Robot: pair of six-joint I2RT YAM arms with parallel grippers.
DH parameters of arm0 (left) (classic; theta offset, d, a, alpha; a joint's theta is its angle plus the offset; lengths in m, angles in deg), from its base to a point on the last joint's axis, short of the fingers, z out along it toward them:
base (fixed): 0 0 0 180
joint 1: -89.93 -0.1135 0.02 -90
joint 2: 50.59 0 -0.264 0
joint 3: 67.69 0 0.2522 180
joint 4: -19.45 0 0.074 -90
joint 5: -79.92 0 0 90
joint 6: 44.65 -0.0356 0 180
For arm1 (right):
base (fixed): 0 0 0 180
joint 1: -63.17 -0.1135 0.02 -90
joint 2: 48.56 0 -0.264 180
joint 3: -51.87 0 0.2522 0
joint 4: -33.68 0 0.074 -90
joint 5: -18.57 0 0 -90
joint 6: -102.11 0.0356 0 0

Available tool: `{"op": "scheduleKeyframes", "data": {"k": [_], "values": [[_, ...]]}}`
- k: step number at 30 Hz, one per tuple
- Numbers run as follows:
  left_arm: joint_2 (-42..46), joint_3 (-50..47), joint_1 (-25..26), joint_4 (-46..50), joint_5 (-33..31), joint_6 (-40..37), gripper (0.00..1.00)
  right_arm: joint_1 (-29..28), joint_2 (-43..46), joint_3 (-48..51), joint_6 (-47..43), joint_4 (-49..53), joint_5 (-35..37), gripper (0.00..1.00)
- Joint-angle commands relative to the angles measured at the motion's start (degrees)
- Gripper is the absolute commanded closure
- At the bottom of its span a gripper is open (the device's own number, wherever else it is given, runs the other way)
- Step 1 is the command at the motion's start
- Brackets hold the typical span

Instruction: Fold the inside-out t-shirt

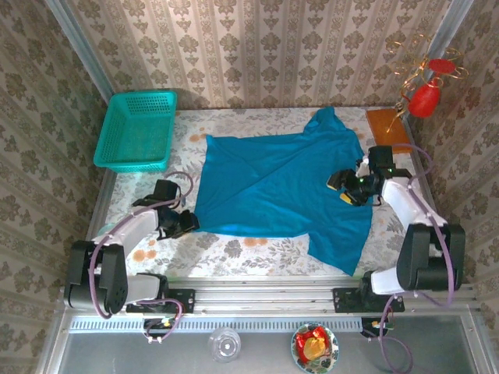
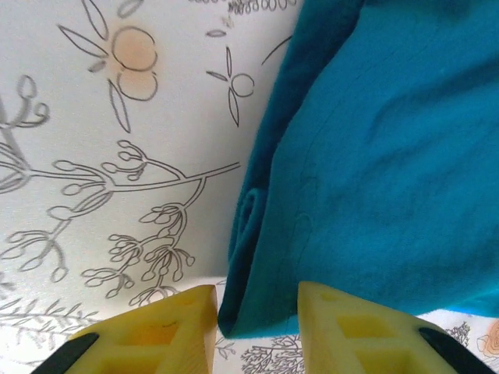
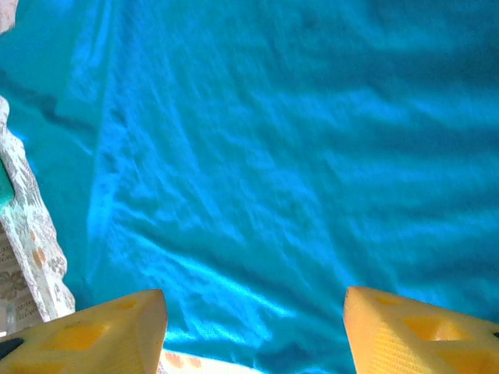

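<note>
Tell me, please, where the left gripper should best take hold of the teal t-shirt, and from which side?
Grip the t-shirt at its rolled left edge, near the corner closest to the arms. There the cloth curls up off the tablecloth, giving thickness to pinch. Come from the bare-table side, probably as the left gripper stands, a finger each side.

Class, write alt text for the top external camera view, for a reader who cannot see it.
A plain teal-blue cotton t-shirt lies spread on a floral-clothed table. The left gripper sits at its near-left corner, the right gripper over its right side. A teal-green plastic mesh basket stands at the far left corner.
</note>
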Motion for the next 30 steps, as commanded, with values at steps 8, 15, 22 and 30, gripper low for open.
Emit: {"op": "scheduleKeyframes", "data": {"k": [8, 15, 22, 30], "values": [[1.0, -1.8, -1.2, -4.6, 2.7, 3.0, 0.65, 0.1, 15.4, 6.0, 0.7, 10.0, 4.3, 0.37], [4.9, -3.1, -1.4, -2.6, 2.0, 5.9, 0.58, 0.1, 22.7, 9.3, 2.1, 14.5, 7.2, 0.37], [5.5, -6.4, -1.6, -5.3, 4.1, 8.1, 0.5, 0.1, 24.2, 9.5, 2.7, 15.9, 7.4, 0.37], [6.2, -7.8, -2.7, -12.4, 7.5, 11.0, 0.65, 0.1, 24.6, 7.6, 2.6, 18.0, 7.9, 0.37]]}}
